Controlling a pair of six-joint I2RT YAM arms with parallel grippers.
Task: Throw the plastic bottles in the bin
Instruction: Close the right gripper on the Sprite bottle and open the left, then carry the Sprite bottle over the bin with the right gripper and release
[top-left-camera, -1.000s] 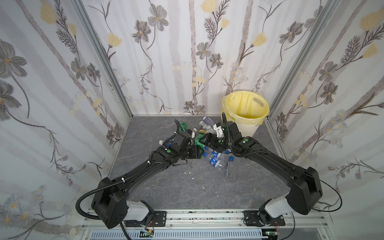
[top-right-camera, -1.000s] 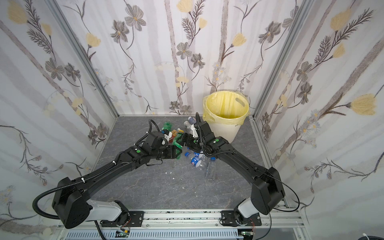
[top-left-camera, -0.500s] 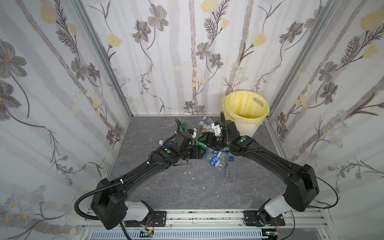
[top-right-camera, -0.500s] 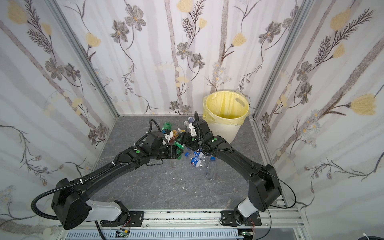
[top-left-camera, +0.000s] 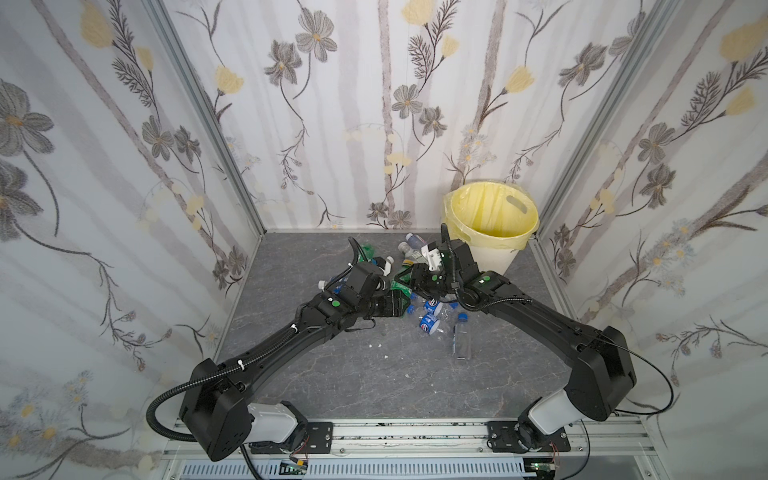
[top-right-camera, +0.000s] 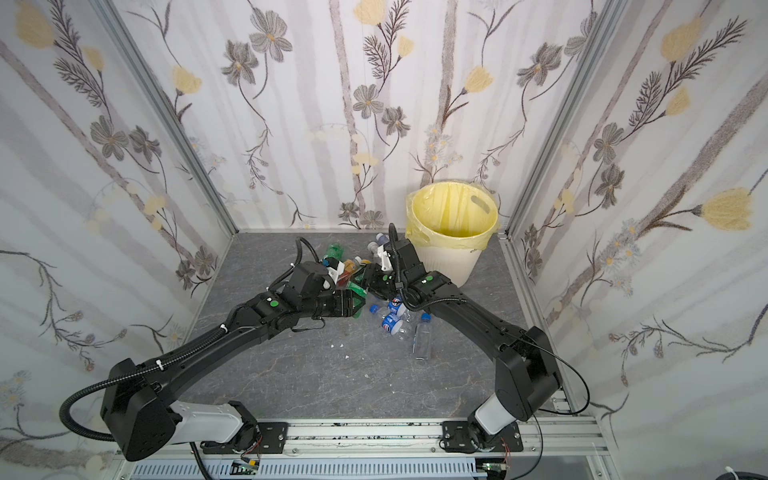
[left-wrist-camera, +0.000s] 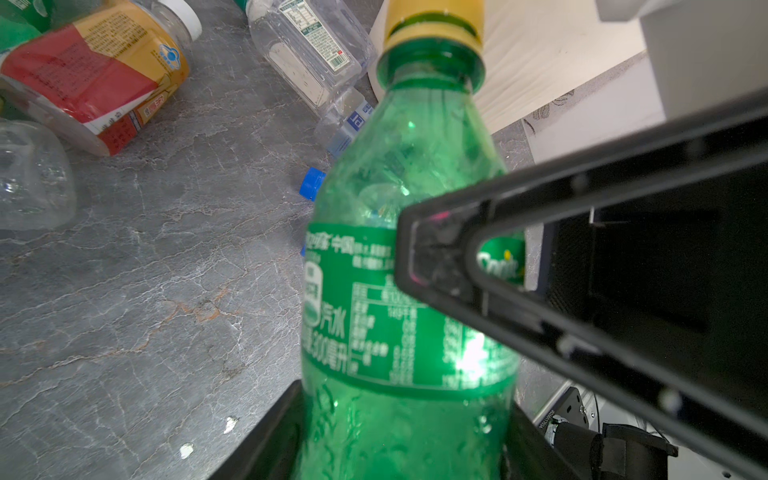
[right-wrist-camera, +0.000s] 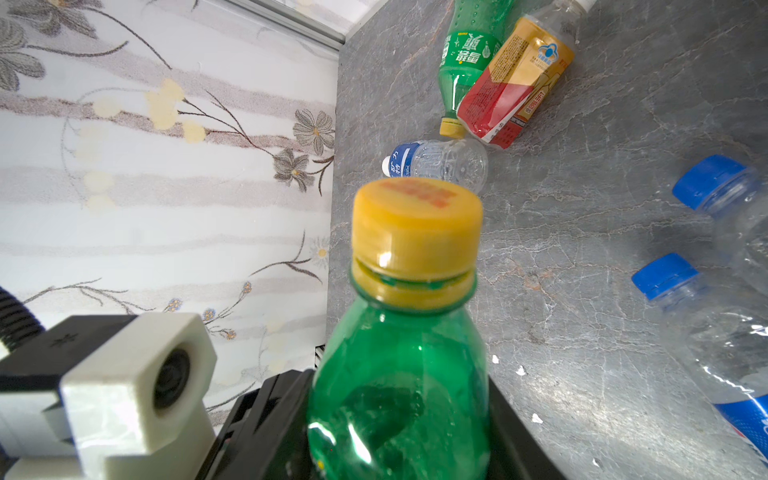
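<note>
Left gripper (top-left-camera: 397, 305): well left of the bin (top-left-camera: 494, 257) in both top views, its fingers (left-wrist-camera: 270, 449) closed against the lower body of a green bottle (left-wrist-camera: 407, 187) with a yellow cap, which is held above the bench (top-left-camera: 374, 374). Right gripper (top-left-camera: 409, 280): nearer the bin, just left of its base, its fingers (right-wrist-camera: 266, 424) clamped on the same green bottle, with one finger lying across the label. Other plastic bottles (top-left-camera: 432, 322): lying loose on the bench left of the bin, among them an orange-red bottle (right-wrist-camera: 511, 83) touching a second green bottle (right-wrist-camera: 465, 54).
</note>
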